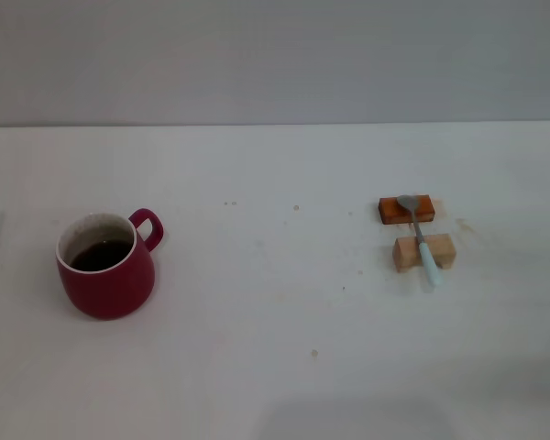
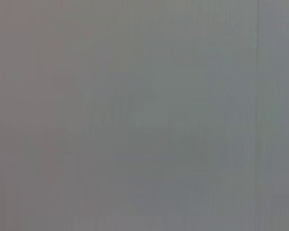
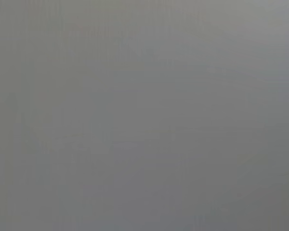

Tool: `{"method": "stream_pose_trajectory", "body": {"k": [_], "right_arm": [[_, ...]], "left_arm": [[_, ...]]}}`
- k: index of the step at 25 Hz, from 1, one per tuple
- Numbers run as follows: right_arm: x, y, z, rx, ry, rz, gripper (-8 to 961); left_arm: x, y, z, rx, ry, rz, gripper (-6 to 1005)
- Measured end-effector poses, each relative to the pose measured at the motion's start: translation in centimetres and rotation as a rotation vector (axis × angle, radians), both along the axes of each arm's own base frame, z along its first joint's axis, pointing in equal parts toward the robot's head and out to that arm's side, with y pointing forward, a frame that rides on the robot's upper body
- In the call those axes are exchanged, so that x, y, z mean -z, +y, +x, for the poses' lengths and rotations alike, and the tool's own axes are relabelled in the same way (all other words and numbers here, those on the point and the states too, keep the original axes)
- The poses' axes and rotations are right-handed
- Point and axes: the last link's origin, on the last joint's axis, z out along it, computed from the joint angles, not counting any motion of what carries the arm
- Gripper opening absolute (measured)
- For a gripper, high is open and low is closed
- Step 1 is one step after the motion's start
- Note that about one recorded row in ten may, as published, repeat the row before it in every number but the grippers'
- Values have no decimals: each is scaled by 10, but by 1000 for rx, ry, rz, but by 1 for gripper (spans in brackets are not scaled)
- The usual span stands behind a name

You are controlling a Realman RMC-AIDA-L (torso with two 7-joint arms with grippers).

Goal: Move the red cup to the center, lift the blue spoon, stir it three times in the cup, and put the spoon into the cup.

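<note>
— Where did the red cup (image 1: 105, 268) stand?

— On the white table (image 1: 275, 367), well over on the robot's left side, upright, with its small loop handle turned toward the far right. Dark liquid sat inside the whitish rim; how deep it went could not be made out.

— And the blue spoon (image 1: 421, 236)?

— Far off on the right side, well apart from the cup. It lay across two small blocks: its grey bowl rested on the orange block (image 1: 407, 210), farther from the robot, and its neck crossed the tan block (image 1: 423, 252), nearer. The pale blue handle stuck out past the tan block toward the robot. Whether the handle's tip touched the table was too fine to tell.

— What of the pincers?

— Neither showed. No arm or gripper entered the head view, and both wrist views gave only a flat grey surface with nothing to recognise. So whether either pincer was spread or pressed together, I could not tell.

— Anything else on the table?

— A few small dark specks between cup and blocks.
</note>
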Motion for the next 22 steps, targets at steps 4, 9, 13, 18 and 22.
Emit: {"method": "stream_pose_trajectory", "body": {"k": [4,9,13,18,22], "right_arm": [[0,1,0,-1,-2,0,725],[0,2,0,-1,-6,-2,725],[0,2,-1,-2,-6,-2,725],[-1,3,-1,-2,-6,-4,725],[-1,3,-1,-1,-6,-4,725]], "left_arm": [[1,-2,-1,-5,1,-2,747],[3,-3,-5,-19,9,-23,730],[7,-5,-10,-46,13,-55,717],[11,-9,-14,-66,55,-93,559],[17,-11,-13,-77,173,-142,464]]}}
